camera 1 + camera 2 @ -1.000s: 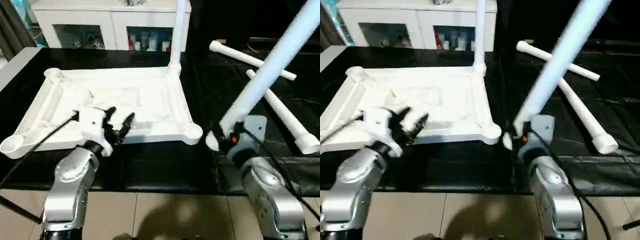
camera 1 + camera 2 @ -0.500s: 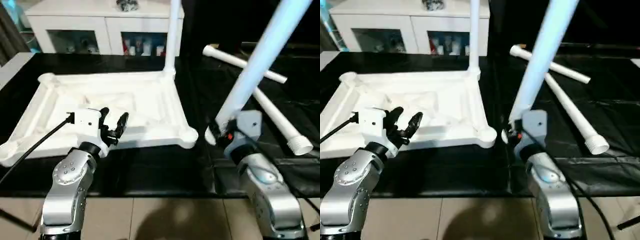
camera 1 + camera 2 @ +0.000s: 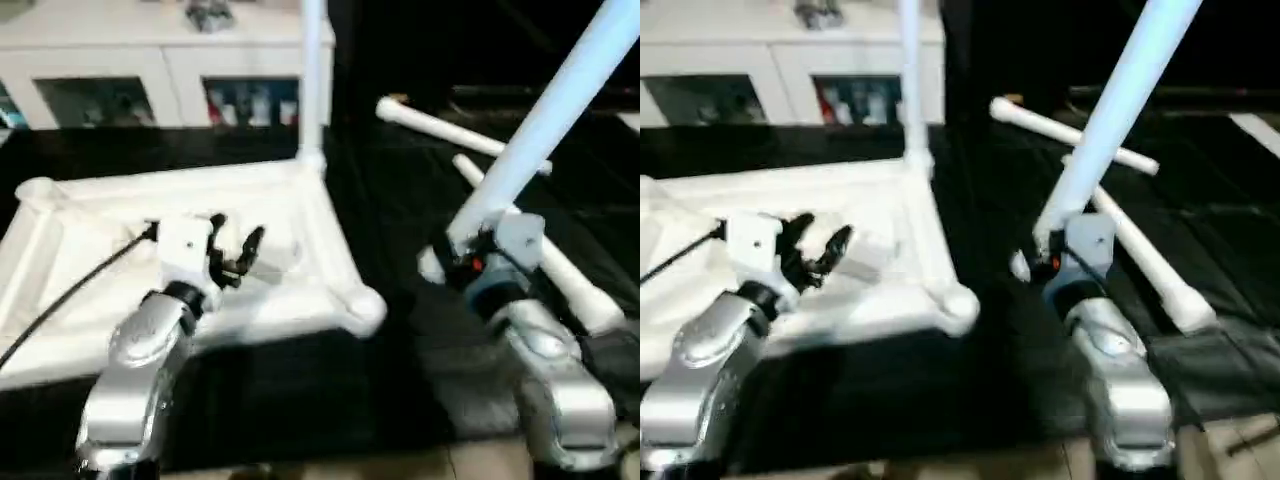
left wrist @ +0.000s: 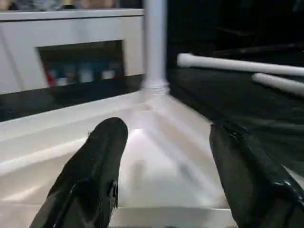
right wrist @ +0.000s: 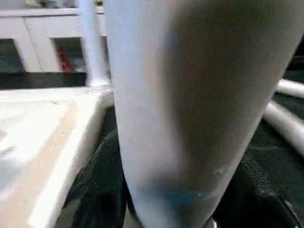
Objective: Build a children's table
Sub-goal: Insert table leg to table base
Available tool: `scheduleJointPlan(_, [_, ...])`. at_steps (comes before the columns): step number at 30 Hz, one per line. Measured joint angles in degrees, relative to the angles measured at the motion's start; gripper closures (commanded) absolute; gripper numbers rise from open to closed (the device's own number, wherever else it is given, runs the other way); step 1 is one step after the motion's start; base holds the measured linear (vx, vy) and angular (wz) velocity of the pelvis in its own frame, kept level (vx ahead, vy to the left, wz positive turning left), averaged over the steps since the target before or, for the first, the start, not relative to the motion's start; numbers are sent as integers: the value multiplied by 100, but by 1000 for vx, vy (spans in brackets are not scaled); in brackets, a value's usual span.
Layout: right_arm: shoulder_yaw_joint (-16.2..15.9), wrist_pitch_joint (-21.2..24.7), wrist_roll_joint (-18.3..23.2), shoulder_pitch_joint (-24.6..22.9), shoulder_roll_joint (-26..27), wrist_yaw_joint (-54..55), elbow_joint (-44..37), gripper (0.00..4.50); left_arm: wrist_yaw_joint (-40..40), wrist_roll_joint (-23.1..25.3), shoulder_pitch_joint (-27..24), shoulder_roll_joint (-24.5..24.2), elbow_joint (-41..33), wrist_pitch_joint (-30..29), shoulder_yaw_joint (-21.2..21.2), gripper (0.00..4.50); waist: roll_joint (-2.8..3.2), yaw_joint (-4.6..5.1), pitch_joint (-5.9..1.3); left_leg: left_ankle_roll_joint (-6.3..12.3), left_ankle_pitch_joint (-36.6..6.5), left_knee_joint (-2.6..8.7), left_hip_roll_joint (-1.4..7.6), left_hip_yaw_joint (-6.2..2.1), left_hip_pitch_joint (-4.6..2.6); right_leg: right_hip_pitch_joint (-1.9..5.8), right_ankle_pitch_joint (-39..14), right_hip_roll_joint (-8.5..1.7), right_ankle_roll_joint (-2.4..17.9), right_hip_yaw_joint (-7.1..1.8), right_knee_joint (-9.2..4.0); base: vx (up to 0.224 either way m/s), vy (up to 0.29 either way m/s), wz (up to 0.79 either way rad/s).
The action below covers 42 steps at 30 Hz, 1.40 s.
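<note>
I've got the tabletop [image 3: 290,200] lying underside-up on the black desk [image 3: 300,400], ribs showing, w/ one leg [image 3: 312,80] already standing upright in its far corner socket. The near right corner socket [image 3: 366,310] is empty, just beside my right arm.

Left pincer [image 3: 236,250] hovers over the top's underside, black fingers [image 4: 95,166] spread fairly wide, nothing between them; the wrist view looks along them toward the upright leg.

Right pincer [image 3: 462,262] is clamped round the thick end of a second leg [image 3: 545,120], about half open to fit it. That leg slants up and away to the right, its lower end near the desk between the tabletop and the two spare legs. In the right wrist view it sits right between the fingers.

Spare legs [image 3: 460,125] [image 3: 560,275] lie apart at an angle on the desk, right of the top, behind the held one. White cabinet [image 3: 150,70] w/ glass doors at the back.
</note>
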<state>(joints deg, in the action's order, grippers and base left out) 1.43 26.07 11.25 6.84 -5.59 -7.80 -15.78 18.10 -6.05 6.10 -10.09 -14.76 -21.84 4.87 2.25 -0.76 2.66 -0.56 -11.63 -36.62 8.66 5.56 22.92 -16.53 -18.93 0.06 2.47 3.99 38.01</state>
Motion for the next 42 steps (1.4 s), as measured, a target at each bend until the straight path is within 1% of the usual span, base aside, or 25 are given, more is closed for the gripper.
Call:
scheduleJointPlan(1, [-62,-1,37,6,4,-31,-32,259,72,3,6,-91,21,-30,-21,135,-38,42,-17,34,-25,-30,-60,1,9,-166,39,-109,-5,-46,213,132,53,10])
scheduleJointPlan(2, [-61,-4,37,6,-21,-34,-36,259,157,2,17,-143,25,-33,-48,135,-48,44,-23,54,-38,-71,-104,5,14,-285,133,-208,-150,-154,247,83,34,10])
scheduleJointPlan(3, [-53,-21,34,2,-74,-41,-35,259,290,-2,56,-233,30,-47,-125,135,-91,35,-37,45,-36,-131,-191,10,45,-426,246,-375,-430,-329,78,83,34,10])
scheduleJointPlan(4, [-26,-37,29,0,-122,-50,-23,259,364,-5,95,-264,35,-65,-178,135,-117,29,-43,40,-38,-150,-221,26,78,-483,293,-435,-554,-358,114,0,0,0])
scheduleJointPlan(5, [24,-71,24,-1,-162,-63,-6,259,446,-9,123,-288,35,-87,-283,135,-115,-13,-58,20,-19,-112,-223,38,115,-503,305,-433,-543,-356,125,0,0,0])
scheduleJointPlan(6, [72,-99,18,0,-192,-69,17,259,536,-15,143,-311,41,-100,-384,135,-119,-44,-56,-29,12,-42,-218,53,121,-535,335,-433,-528,-355,110,0,0,0])
scheduleJointPlan(7, [109,-123,-14,0,-216,-60,44,259,726,-60,155,-435,81,-157,-517,135,-121,-65,-53,-45,40,20,-212,58,111,-540,376,-427,-508,-345,71,0,0,0])
scheduleJointPlan(8, [113,-148,-81,4,-258,-37,62,259,919,-108,170,-584,137,-204,-597,135,-121,-76,-54,-61,59,40,-185,73,103,-530,397,-416,-490,-332,43,-71,-30,0])
scheduleJointPlan(10, [100,-183,-175,30,-304,-41,117,259,1289,-206,221,-850,241,-292,-640,135,-118,-101,-47,-97,67,47,-87,138,84,-494,427,-371,-411,-316,-17,-75,-23,1])
scheduleJointPlan(11, [99,-183,-177,43,-307,-61,142,259,1469,-266,286,-956,284,-349,-669,135,-128,-111,-36,-104,71,46,-66,154,59,-473,443,-359,-387,-316,-25,-82,-7,-1])
scheduleJointPlan(12, [85,-190,-169,73,-306,-97,166,259,1743,-326,379,-1118,339,-409,-747,135,-133,-123,-15,-107,70,52,-58,162,11,-435,446,-356,-384,-316,-38,-82,-7,-1])
scheduleJointPlan(14, [77,-329,-167,131,-295,-89,254,259,2113,-341,495,-1296,460,-428,-888,135,-126,-125,-6,-108,69,86,-58,184,-46,-421,439,-362,-396,-326,-71,-95,7,-2])
scheduleJointPlan(15, [88,-387,-156,176,-284,-85,293,259,2281,-348,542,-1366,509,-428,-967,135,-123,-122,-4,-108,69,118,-58,199,-59,-419,438,-369,-397,-328,-102,-93,13,-3])
scheduleJointPlan(17, [176,-387,-19,198,-235,-101,305,259,2575,-384,621,-1441,668,-422,-1107,135,-123,-113,-4,-110,70,139,-59,215,-64,-428,439,-378,-396,-330,-117,-30,10,-4])
scheduleJointPlan(20, [273,-385,11,197,-248,-110,308,259,3054,-439,814,-1622,892,-486,-1458,135,-123,-109,-4,-113,73,142,-58,254,-60,-426,467,-405,-378,-329,-108,0,0,0])
scheduleJointPlan(22, [264,-397,4,197,-252,-117,318,259,3259,-493,926,-1655,915,-568,-1550,135,-123,-106,-4,-113,74,142,-60,296,-63,-443,539,-442,-391,-326,-109,0,0,0])
scheduleJointPlan(23, [266,-398,5,198,-256,-143,333,259,3355,-531,1007,-1676,936,-619,-1616,135,-123,-107,-4,-113,74,142,-59,299,-64,-444,539,-443,-391,-325,-108,0,0,0])
scheduleJointPlan(25, [250,-432,4,201,-296,-203,365,259,3696,-532,1253,-1815,1085,-692,-1905,135,-118,-111,-5,-113,74,144,-57,302,-70,-447,539,-443,-391,-325,-106,0,0,0])
scheduleJointPlan(28, [192,-516,-80,221,-365,-243,410,259,3921,-250,1562,-1843,1576,-643,-2214,135,-109,-108,-9,-113,74,153,-56,312,-72,-450,545,-443,-389,-329,-105,0,0,0])
scheduleJointPlan(32, [158,-554,-173,224,-403,-209,506,259,3980,-138,1732,-1810,1983,-653,-2325,135,-98,-114,-12,-135,91,159,-41,318,-59,-469,577,-438,-388,-325,-110,13,-2,-1])
scheduleJointPlan(33, [159,-553,-165,224,-389,-207,505,259,4020,-128,1766,-1814,2063,-660,-2346,162,-91,-114,-14,-138,94,167,-36,325,-49,-483,571,-435,-389,-327,-113,52,-8,-2])
scheduleJointPlan(36, [173,-540,-67,222,-318,-252,490,259,4084,-107,1863,-1833,2139,-680,-2403,174,-86,-122,-16,-118,141,179,-26,328,-15,-519,559,-424,-383,-323,-113,53,-6,-2])
scheduleJointPlan(38, [167,-542,-59,222,-319,-270,479,259,4101,-101,1903,-1848,2150,-732,-2428,204,-85,-127,-17,-111,144,185,-26,329,12,-541,558,-424,-382,-317,-121,0,0,0])
scheduleJointPlan(39, [153,-544,-52,221,-317,-277,479,259,4106,-88,1926,-1856,2213,-795,-2452,214,-85,-133,-17,-99,150,189,-26,330,12,-541,558,-424,-381,-316,-126,0,0,0])
scheduleJointPlan(42, [151,-544,24,221,-272,-283,479,259,4105,-22,1928,-1867,2323,-824,-2500,222,-85,-138,-16,-103,148,196,-26,334,12,-540,558,-426,-380,-316,-133,0,0,0])
